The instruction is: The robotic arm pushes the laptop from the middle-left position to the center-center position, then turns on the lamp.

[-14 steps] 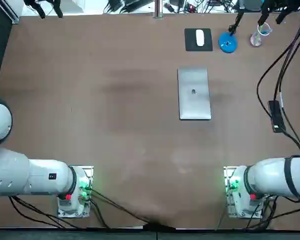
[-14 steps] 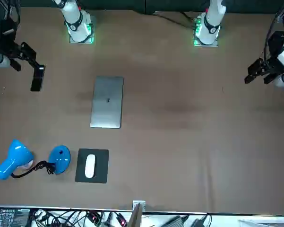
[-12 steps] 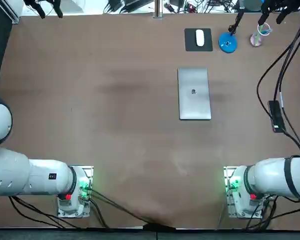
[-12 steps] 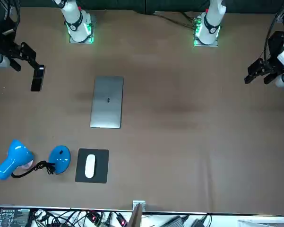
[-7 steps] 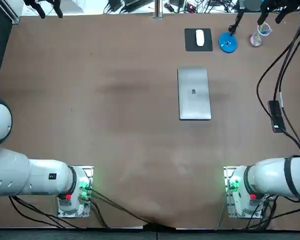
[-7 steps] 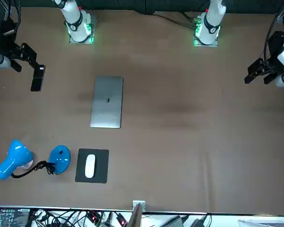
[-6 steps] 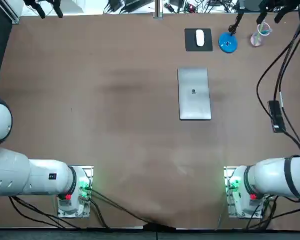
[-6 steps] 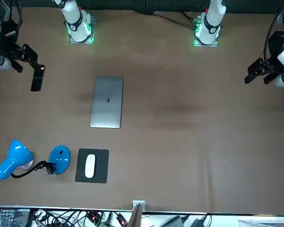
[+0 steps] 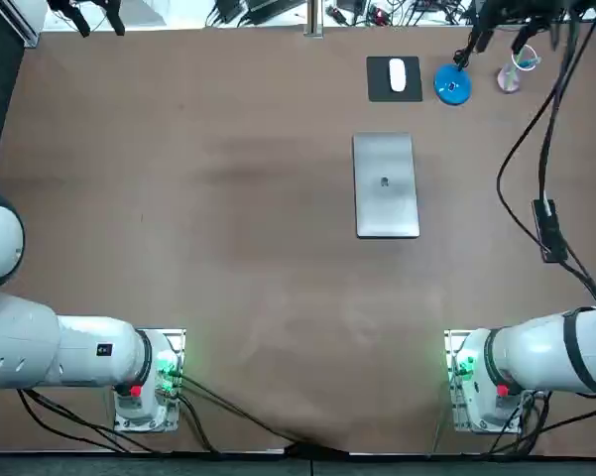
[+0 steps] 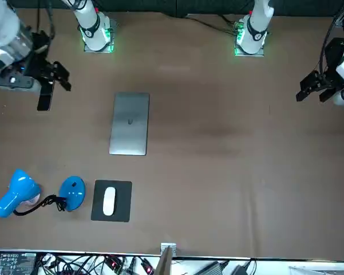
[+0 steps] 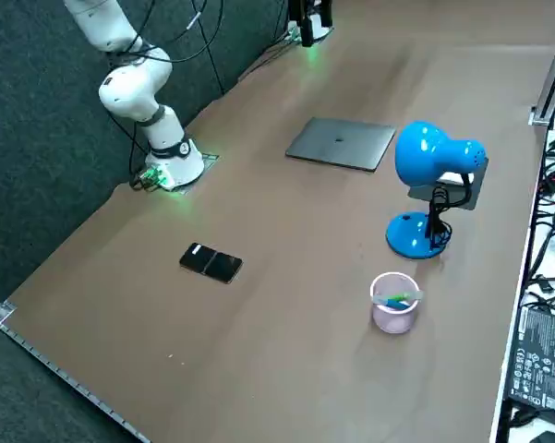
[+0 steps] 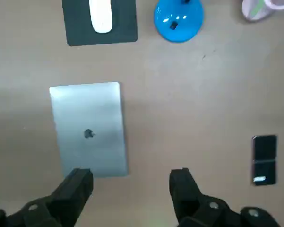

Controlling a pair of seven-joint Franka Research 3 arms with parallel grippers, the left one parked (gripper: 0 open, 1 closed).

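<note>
Visibility notes: the top view cuts the right gripper [image 12: 130, 183] off at the far edge. Its dark bulk and cables cover the head of the blue desk lamp [image 10: 20, 193] there, leaving just the round blue base. The right side view shows only the arm's base and lower links, and black gripper fingers at the top edge. The lamp's shade opening isn't visible in any view, so lit or unlit can't be told. The black mouse pad [image 9: 394, 78] with the white mouse [image 9: 398, 74] sits mostly behind the lamp head in the side view.

The gripper hangs above the brown surface [image 9: 178, 198] on the robot's right side. Its wrist camera looks down on a spot roughly between the laptop and the black phone [image 11: 211, 262]. The front view has it overlapping the phone. Fingers [image 12: 79, 184] are apart, nothing between them, touching nothing.

The far right corner holds the lamp, the mouse pad just beside its base, and a pale pink cup [image 11: 394, 302] with something green-blue inside.

The closed silver laptop [image 9: 386, 185], with a dark logo centred on its lid, lies flat in the right half of the surface. Its long side runs away from the robot. It sits between the right arm's base and the mouse pad, apart from both.
</note>
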